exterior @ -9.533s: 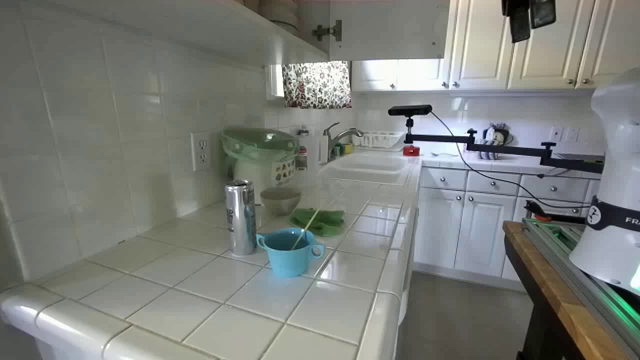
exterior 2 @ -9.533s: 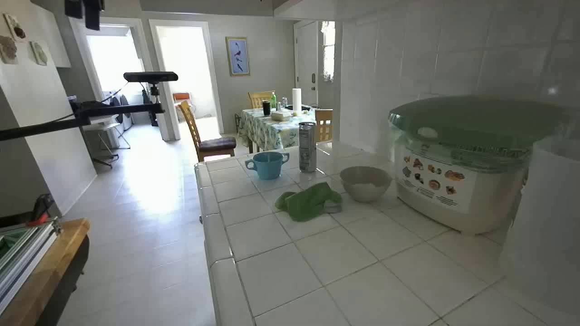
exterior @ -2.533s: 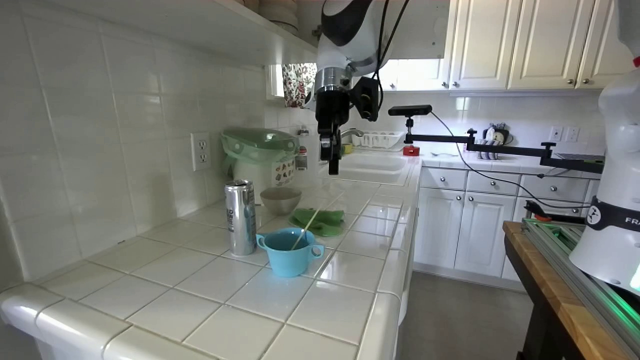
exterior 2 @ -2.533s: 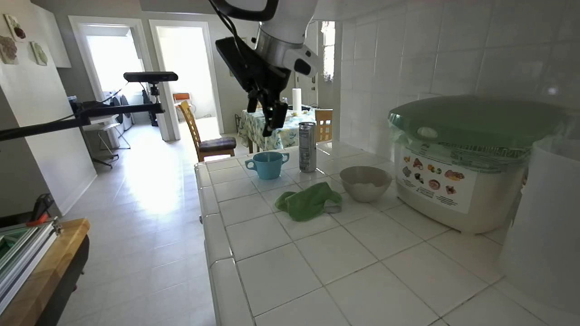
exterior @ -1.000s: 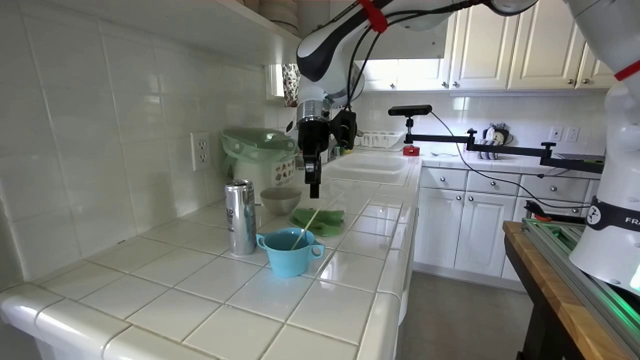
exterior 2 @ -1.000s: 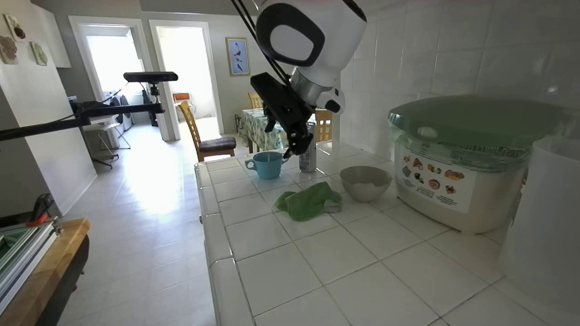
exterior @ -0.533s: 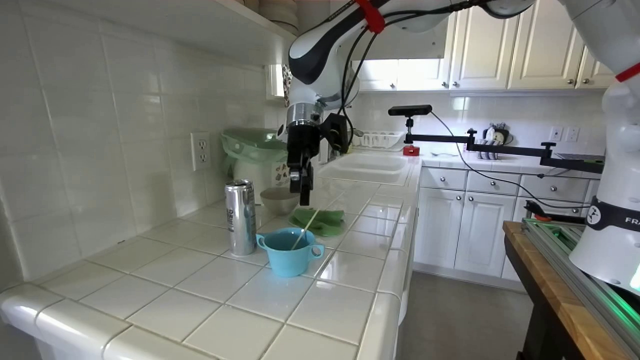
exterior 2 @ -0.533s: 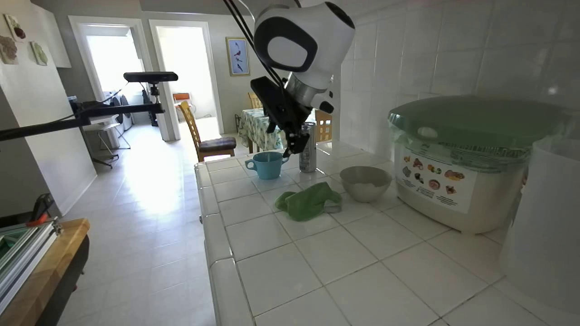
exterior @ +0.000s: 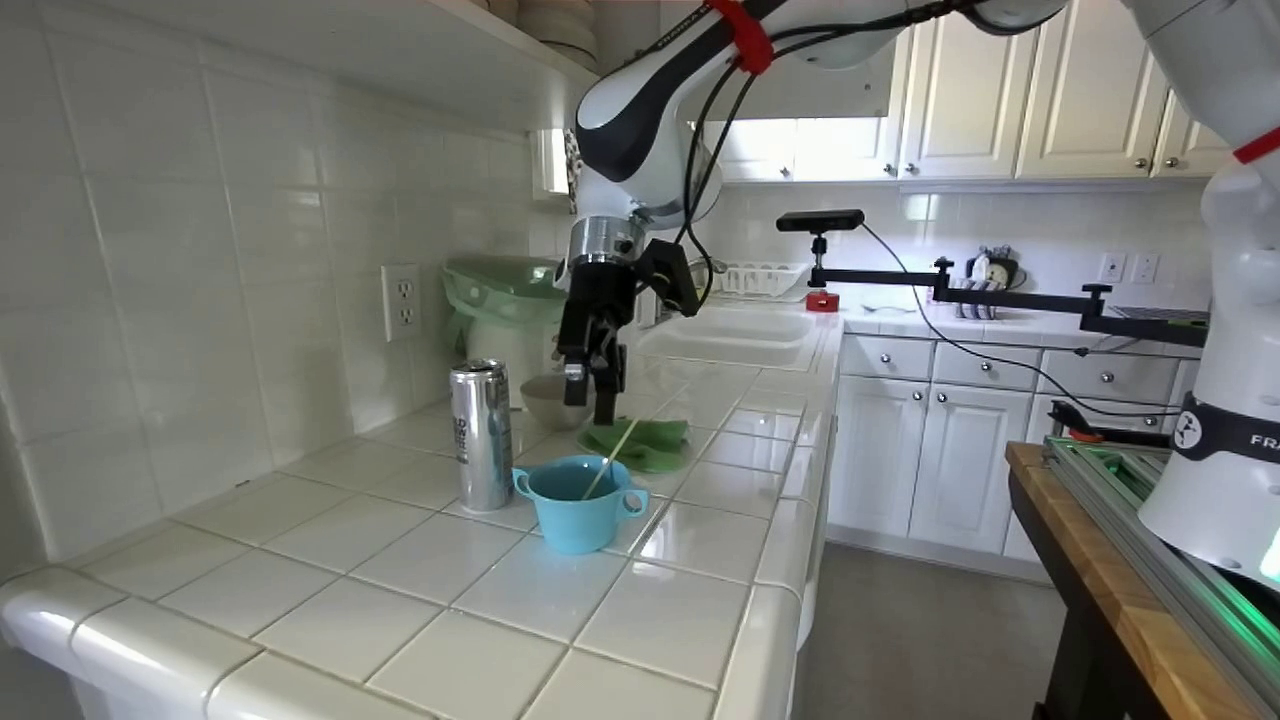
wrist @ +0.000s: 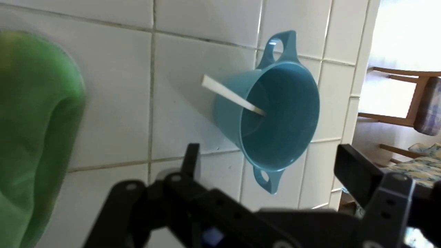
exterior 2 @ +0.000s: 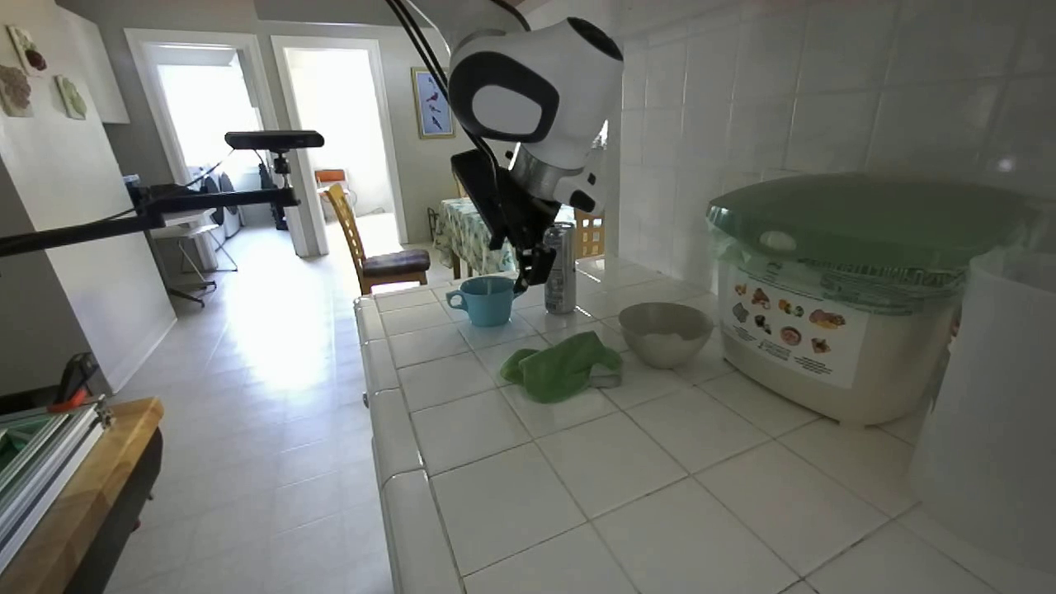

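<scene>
1. Hand. The black two-fingered gripper (wrist: 268, 151) is spread wide and holds nothing; its fingers (wrist: 355, 168) appear apart from everything below.
2. Position. The light-blue round plastic cup (exterior: 575, 525) stands upright on the white tiled countertop (exterior: 480, 640), below and to one side of the gripper. A thin pale straight stick (wrist: 232, 94) leans inside it, its free end projecting past the rim.
3. Hazard, stick. A finger lowered off line could strike the free end and knock the stick askew or out; likely causes are its slenderness and its lean toward the gripper's side.
4. Hazard, cup. A finger catching the rim or a handle could turn or tip it; the jutting handles and smooth tile would be to blame.
5. Hazard, can. Sideways error could topple the tall silver metal can (exterior: 482, 440), narrow and near the cup.
6. Counts. Gripper, one; fingers, two; cup, one, with two handles; stick, one; can, one; crumpled green cloth (exterior 2: 561, 369), one; pale grey-beige round bowl (exterior 2: 656, 342), one; off-white green-lidded plastic bin (exterior 2: 833, 297), one.
</scene>
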`<state>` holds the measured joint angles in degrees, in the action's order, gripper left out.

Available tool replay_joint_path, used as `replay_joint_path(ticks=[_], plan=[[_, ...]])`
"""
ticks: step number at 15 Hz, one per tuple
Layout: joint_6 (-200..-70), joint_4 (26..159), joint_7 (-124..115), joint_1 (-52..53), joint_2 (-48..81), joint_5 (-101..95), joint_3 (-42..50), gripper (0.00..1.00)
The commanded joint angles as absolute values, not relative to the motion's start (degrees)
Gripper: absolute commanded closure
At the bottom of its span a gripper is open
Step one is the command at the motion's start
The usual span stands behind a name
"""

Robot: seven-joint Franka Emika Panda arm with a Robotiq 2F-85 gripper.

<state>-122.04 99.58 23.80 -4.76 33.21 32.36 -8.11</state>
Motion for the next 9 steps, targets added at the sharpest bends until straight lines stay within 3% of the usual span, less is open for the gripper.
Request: replay_joint_path(ticks=[1, 9], plan=[[-125.09, 104.21, 22.35, -5.57, 30.50, 34.05, -8.78, 0.00], [-126.33, 110.16, 22.14, -5.06, 25.98, 35.47, -8.99, 0.00]])
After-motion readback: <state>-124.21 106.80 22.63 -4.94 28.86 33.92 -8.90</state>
